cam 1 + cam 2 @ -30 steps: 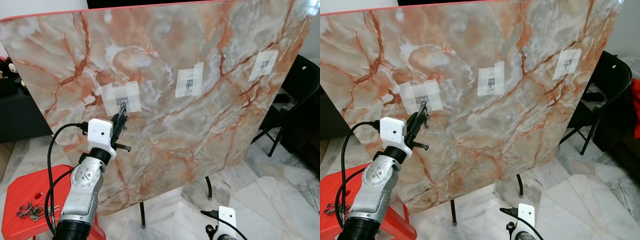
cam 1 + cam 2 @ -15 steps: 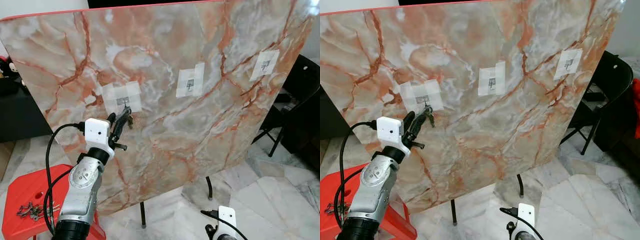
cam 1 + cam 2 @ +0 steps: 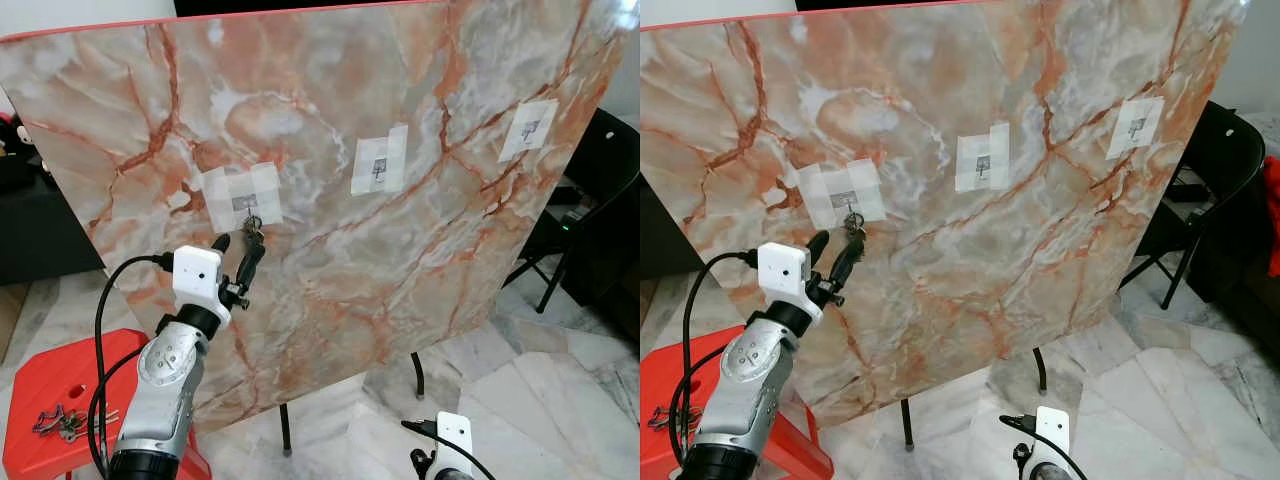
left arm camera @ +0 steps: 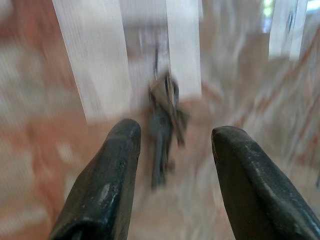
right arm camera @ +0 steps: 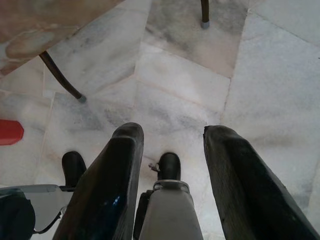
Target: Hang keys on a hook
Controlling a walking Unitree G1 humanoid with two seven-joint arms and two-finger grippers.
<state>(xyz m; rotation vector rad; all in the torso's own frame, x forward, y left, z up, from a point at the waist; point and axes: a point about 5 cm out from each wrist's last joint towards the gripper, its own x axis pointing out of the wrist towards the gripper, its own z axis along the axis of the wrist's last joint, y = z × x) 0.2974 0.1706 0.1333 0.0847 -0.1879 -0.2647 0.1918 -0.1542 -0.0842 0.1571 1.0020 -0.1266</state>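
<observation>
I am facing a large marble-patterned board (image 3: pixel 400 250) that is filling most of the frame and leaning back on thin dark legs. Three hooks are showing on it, each fixed under strips of pale tape: one at left of centre (image 3: pixel 243 202), one near the middle (image 3: pixel 379 167), and one at upper right (image 3: pixel 527 128).

My left gripper (image 3: pixel 238 250) is reaching up from the lower left of the frame, its fingers spread apart and holding nothing. The keys (image 3: pixel 253 230) are hanging from the leftmost hook, just above my fingertips; the right-hand finger (image 3: pixel 250 262) is pointing up to just beneath them. In my left wrist view the picture is blurring, but the keys (image 4: pixel 164 120) are dangling as a dark bunch below the tape strips, between and beyond my two black fingers (image 4: pixel 107 185), and I cannot tell whether either finger is touching them.

A red stool (image 3: pixel 70 390) is sitting in the lower left corner, with another small bunch of keys (image 3: pixel 58 423) lying on its seat. A black folding chair (image 3: pixel 590 220) is standing at the right edge, behind the board.

My right gripper (image 5: pixel 170 150) is hanging low at the bottom of the frame, fingers parted and empty, pointing down at the pale marble floor tiles (image 5: pixel 190 75).
</observation>
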